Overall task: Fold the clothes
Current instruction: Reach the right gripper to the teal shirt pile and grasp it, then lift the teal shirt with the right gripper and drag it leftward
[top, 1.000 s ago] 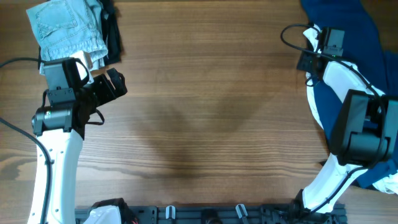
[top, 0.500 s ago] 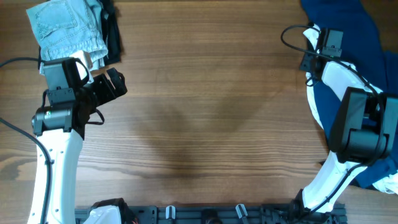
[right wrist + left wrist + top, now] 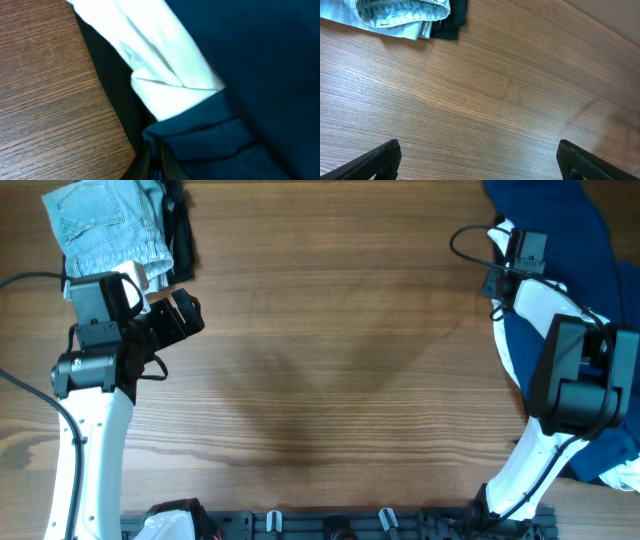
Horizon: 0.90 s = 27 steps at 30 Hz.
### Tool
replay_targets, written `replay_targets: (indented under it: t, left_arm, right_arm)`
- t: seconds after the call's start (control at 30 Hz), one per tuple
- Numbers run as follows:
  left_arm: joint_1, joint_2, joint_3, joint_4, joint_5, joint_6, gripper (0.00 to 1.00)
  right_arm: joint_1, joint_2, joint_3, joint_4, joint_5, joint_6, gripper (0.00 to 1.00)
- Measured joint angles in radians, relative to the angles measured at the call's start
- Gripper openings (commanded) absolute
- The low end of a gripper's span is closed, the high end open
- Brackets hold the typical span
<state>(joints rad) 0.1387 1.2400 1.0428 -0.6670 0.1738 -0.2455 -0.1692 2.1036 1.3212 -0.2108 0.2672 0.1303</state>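
Observation:
The clothes, a dark blue garment (image 3: 565,225), lie bunched at the table's right edge under and around my right arm. In the right wrist view the garment's ribbed edge (image 3: 210,135) fills the lower right, and my right gripper (image 3: 157,162) is shut on that edge at the bottom of the frame. From overhead the right gripper (image 3: 497,280) sits at the garment's left border. My left gripper (image 3: 186,316) hovers open over bare wood at the left, far from the garment. Its fingers (image 3: 380,159) stand wide apart with nothing between them.
A white cloth (image 3: 165,75) lies folded under the blue garment, beside the table's wood (image 3: 45,90). Folded light denim (image 3: 105,225) and a black garment (image 3: 180,230) are stacked at the far left corner. A black rail (image 3: 330,525) runs along the near edge.
My right gripper has closed on the blue garment's edge and its wrist has shifted slightly. The left arm has not moved.

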Motion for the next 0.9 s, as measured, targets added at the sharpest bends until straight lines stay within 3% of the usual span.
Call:
replay_targets:
  t: [0.27,0.57,0.73,0.9]
  left_arm:
    - [0.000,0.000,0.000,-0.001,0.004,0.000,1.00]
    - [0.000,0.001,0.000,0.007,0.011,-0.046,1.00]
    - [0.000,0.001,0.000,0.063,0.011,-0.046,1.00]
    - [0.000,0.001,0.000,0.065,-0.040,-0.047,1.00]
  right_arm:
    - [0.000,-0.146,0.000,-0.100,-0.032,-0.040,0.04]
    - [0.042,-0.480,0.000,-0.325,-0.467,-0.088,0.04]
    - [0.394,-0.544,0.022,-0.408,-0.578,-0.090,0.04]
    - [0.783,-0.544,0.042,-0.356,-0.595,-0.056,0.04]
